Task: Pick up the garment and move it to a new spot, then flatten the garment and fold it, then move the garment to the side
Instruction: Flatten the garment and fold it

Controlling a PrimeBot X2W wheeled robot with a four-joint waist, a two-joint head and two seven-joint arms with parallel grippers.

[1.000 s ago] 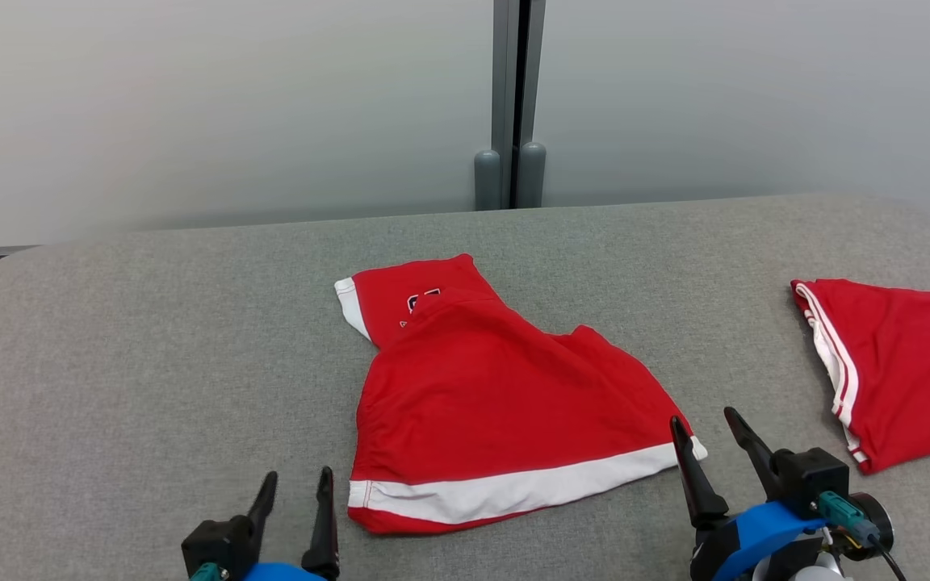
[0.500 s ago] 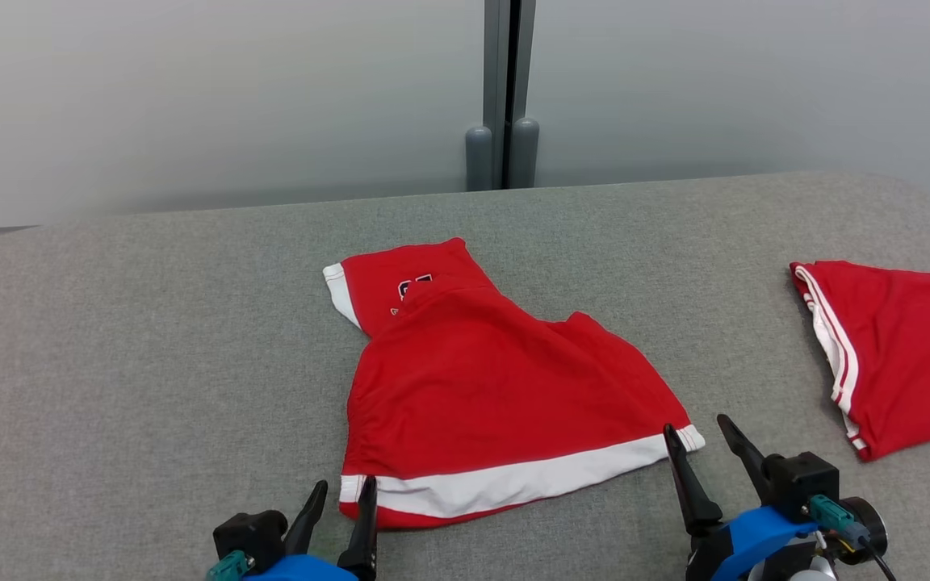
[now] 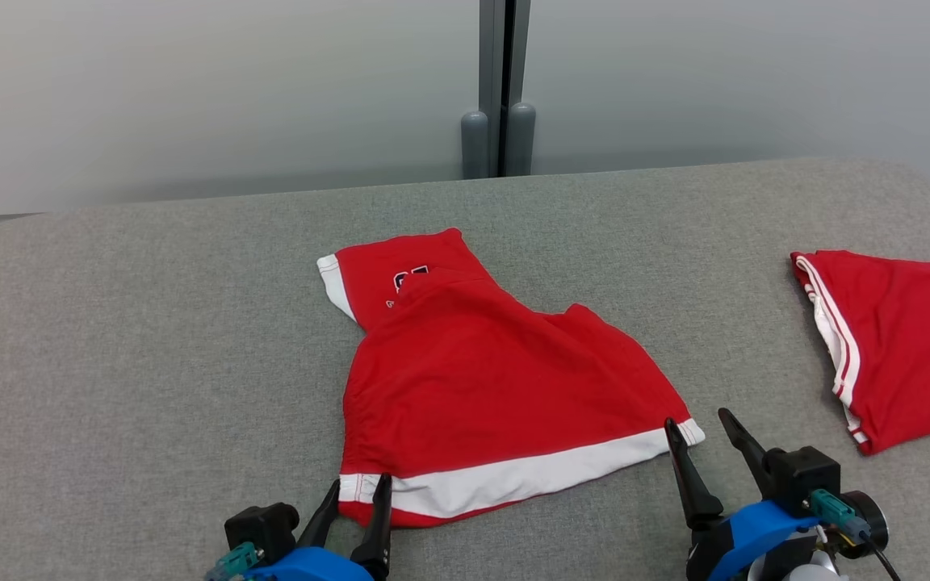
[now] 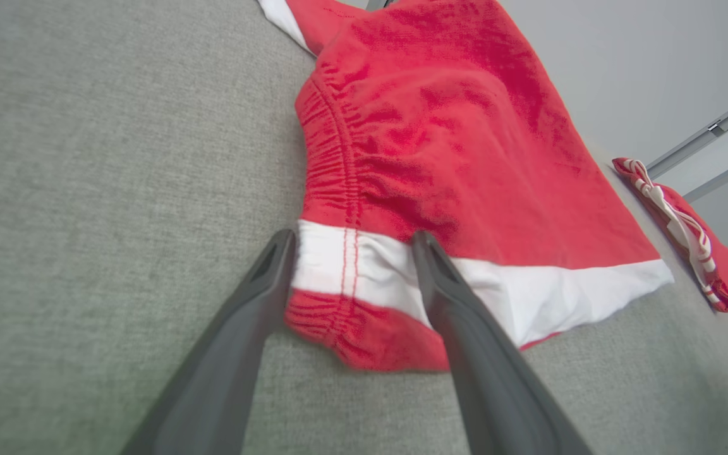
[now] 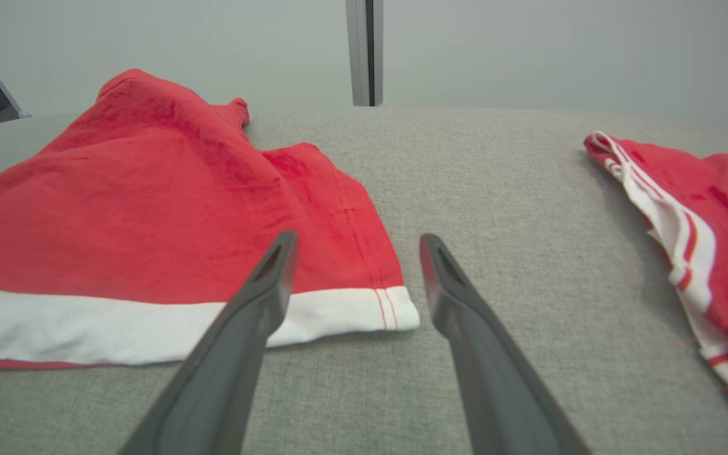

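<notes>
A grey padded surface [image 3: 150,323] carries the red garment [image 3: 497,379] at its middle, with a second red garment [image 3: 909,339] well apart at the right. The left gripper [image 3: 359,482] and right gripper [image 3: 697,417] stand at its white-banded near corners, jaws spread wide, holding nothing.

The left end effector [image 3: 359,481] has slid rightward; it now straddles the garment [image 3: 497,379] at its near-left corner.
</notes>
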